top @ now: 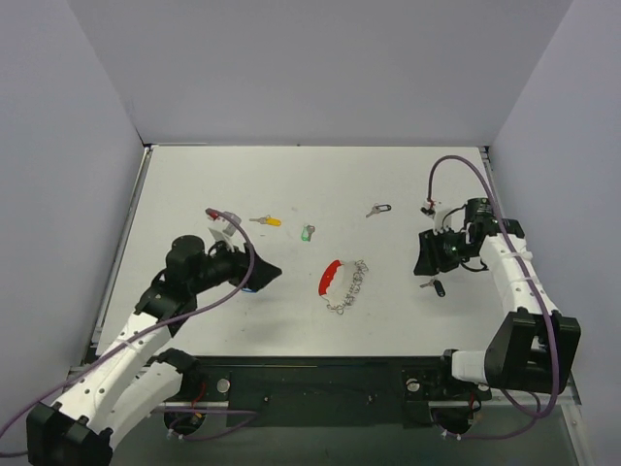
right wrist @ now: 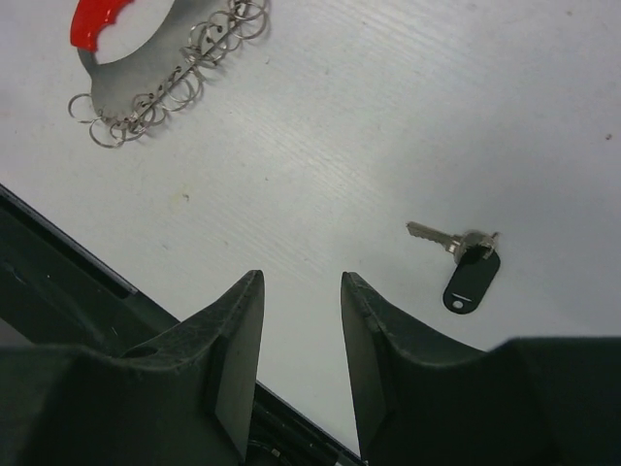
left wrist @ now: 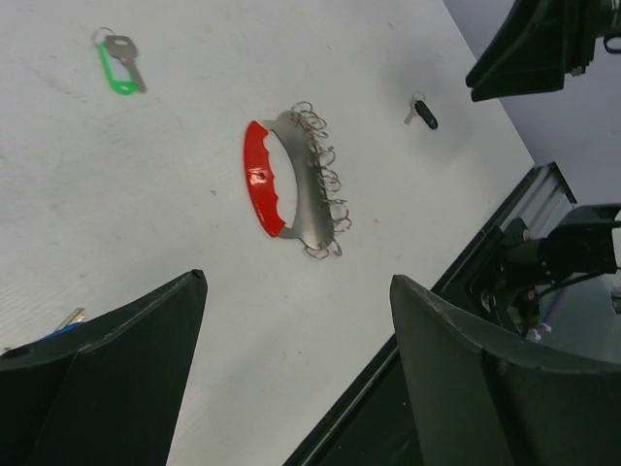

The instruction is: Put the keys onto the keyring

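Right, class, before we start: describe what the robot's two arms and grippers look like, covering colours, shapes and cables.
The left arm and right arm both have white links with black joints. A purple cable loops along each. The left gripper and right gripper are black. Their fingers are broad, matt wedges tapering to blunt tips. No markings are readable.

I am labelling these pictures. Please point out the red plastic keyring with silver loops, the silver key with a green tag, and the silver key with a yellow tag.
red plastic keyring [left wrist: 260, 184], left wrist view, red band.
green-tagged key [left wrist: 116, 76], left wrist view, green tag.
yellow-tagged key [top: 274, 221], top external view, yellow tag.
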Available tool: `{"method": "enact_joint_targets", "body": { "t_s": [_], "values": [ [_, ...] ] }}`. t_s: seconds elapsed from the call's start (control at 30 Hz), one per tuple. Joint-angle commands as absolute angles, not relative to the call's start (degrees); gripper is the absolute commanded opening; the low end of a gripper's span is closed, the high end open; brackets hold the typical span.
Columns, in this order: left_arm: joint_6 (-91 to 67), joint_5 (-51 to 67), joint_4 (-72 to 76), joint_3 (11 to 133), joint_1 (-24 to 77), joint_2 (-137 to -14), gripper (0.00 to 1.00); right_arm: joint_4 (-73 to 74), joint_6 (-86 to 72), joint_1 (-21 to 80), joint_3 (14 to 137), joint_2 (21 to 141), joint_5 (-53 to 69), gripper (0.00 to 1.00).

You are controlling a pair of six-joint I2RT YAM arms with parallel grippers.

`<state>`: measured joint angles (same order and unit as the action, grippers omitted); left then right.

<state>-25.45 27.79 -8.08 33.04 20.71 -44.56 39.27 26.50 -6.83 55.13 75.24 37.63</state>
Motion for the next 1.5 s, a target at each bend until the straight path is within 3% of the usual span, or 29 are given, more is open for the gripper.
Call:
{"method": "enact_joint_targets", "body": {
  "t_s": [0.0,0.17,0.43,0.7,0.83,1.17,1.47],
  "values": [
    [-29.88,15.68,-5.36,35.33,33.27,-46.57,0.87,40.08,30.06,-2.91,53.7,72.95,41.48,0.34],
    [-32.95,6.16,-1.25,34.11,44.54,-52.02,0.86,39.64,30.5,3.68,53.79,73.83,41.57,0.34],
    [-32.61,-1.66,6.83,34.89,51.85,-61.52,0.82,41.65,30.06,6.06,55.28,74.97,41.22,0.34],
    [-30.41,-4.39,15.81,33.75,52.29,-63.46,0.84,44.73,33.75,5.89,56.16,75.15,41.74,0.34],
    [-30.14,-7.29,17.23,33.84,52.12,-64.16,0.97,45.53,35.94,6.06,56.16,75.93,42.72,0.34],
    [-39.28,-1.41,21.45,30.33,46.41,-62.67,0.97,45.44,35.42,10.1,57.04,76.11,40.96,0.34],
    [-37.0,-1.32,9.42,30.15,46.58,-52.58,0.97,38.69,31.12,18.72,58.1,74.97,32.62,0.34]
  ]
}}
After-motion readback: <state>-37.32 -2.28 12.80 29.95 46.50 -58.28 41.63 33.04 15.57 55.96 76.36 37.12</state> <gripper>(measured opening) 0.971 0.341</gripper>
